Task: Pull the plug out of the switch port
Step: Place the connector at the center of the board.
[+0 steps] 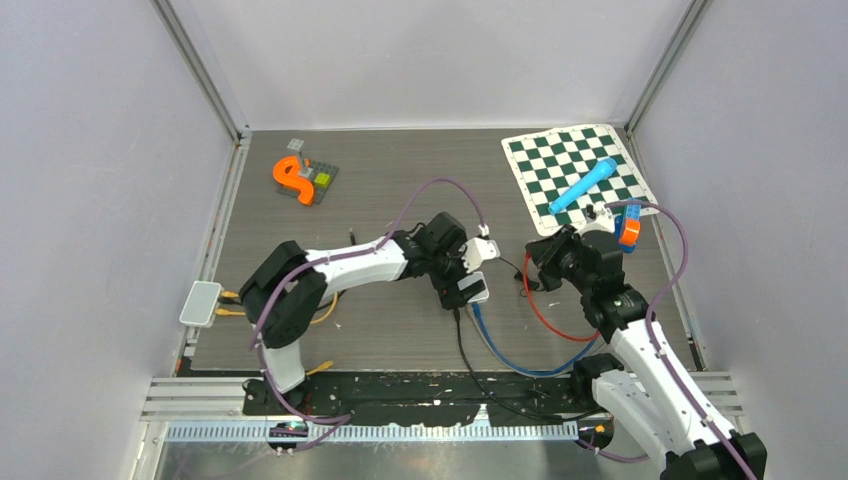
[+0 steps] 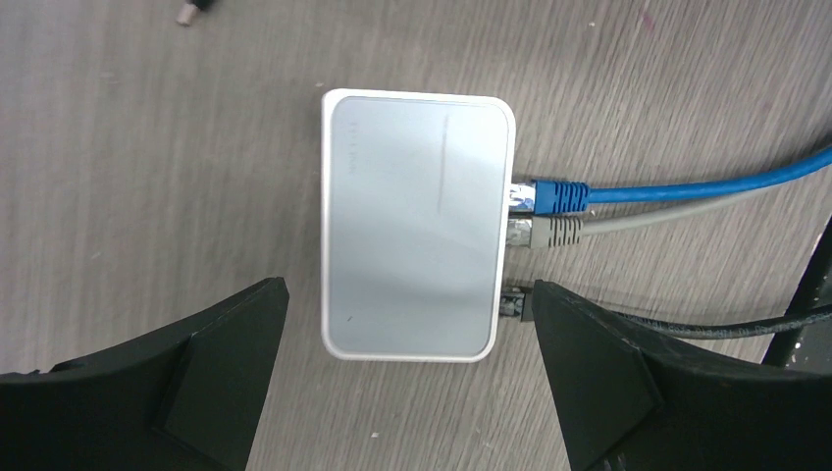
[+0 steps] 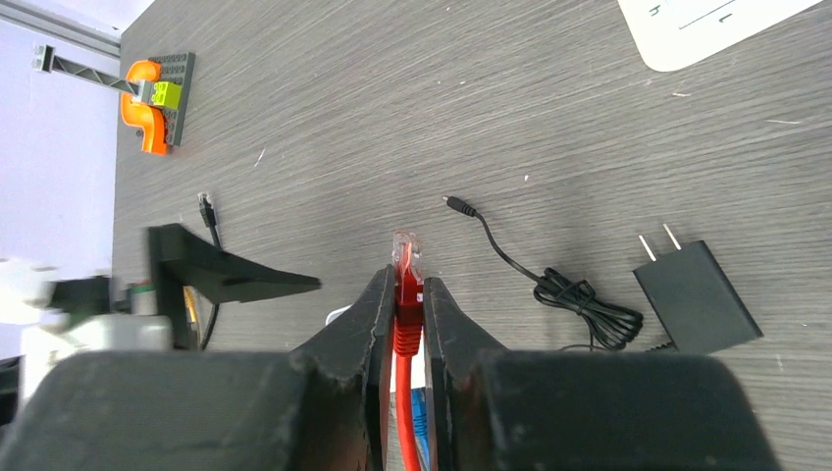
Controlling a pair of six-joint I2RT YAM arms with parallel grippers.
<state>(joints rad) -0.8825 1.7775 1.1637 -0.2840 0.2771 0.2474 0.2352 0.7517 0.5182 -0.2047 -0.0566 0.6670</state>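
The right gripper (image 3: 403, 294) grips the red cable's clear-tipped plug (image 3: 406, 253), apart from the flat white plastic switch (image 2: 412, 196). The left gripper (image 2: 407, 287) gapes around that switch, partly hiding a black plug (image 2: 513, 302).

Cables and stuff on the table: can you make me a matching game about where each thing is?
Things:
1 red plug
2 blue plug
3 black adapter
4 switch

Places:
A plugged into the switch
B lying loose on the table
C below the open left gripper
D pinched in the right gripper

Pairs: 1-D, 2-A, 3-B, 4-C
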